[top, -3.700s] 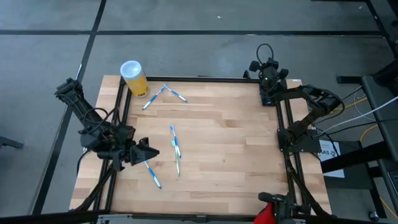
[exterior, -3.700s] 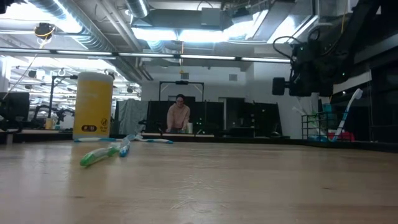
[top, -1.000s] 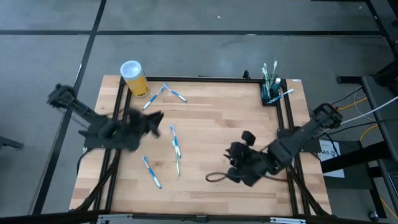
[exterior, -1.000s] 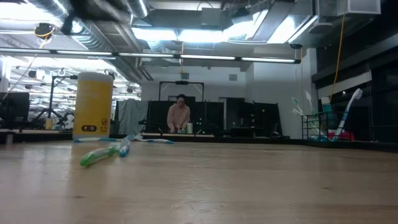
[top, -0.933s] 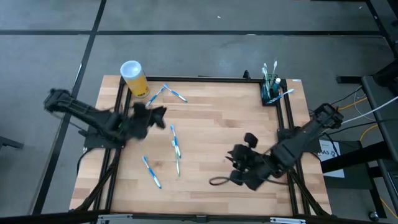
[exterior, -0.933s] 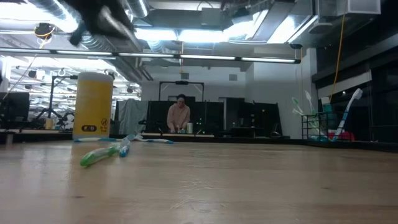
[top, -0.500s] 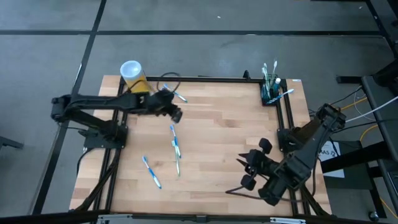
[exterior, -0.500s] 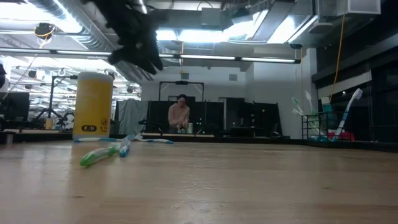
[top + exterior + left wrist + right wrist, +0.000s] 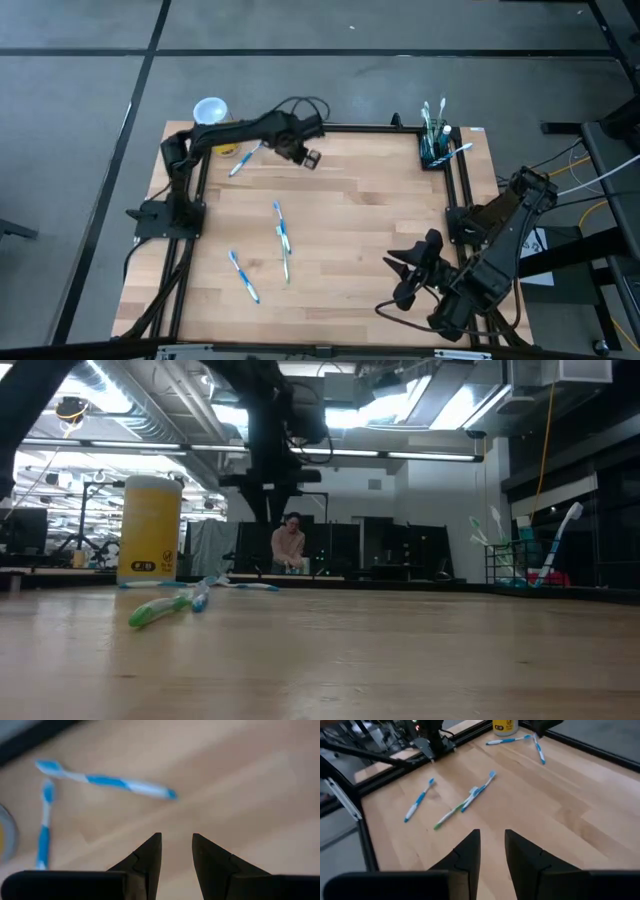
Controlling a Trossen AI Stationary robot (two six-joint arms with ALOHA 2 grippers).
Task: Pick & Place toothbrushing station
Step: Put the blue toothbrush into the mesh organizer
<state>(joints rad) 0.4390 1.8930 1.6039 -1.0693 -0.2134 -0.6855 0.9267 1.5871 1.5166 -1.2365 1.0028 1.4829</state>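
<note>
The right claw hangs over the near right part of the tabletop, its fingers set narrowly apart with nothing between them. Toward the middle lie loose toothbrushes, blue and green, with another apart near the left edge. Farther back, the left claw hovers over the far edge near the middle, fingers also a narrow gap apart and empty, just beside two crossed toothbrushes. A yellow cup with a white lid stands at the far left corner. The toothbrushing station, a small black holder with brushes upright in it, sits at the far right corner.
</note>
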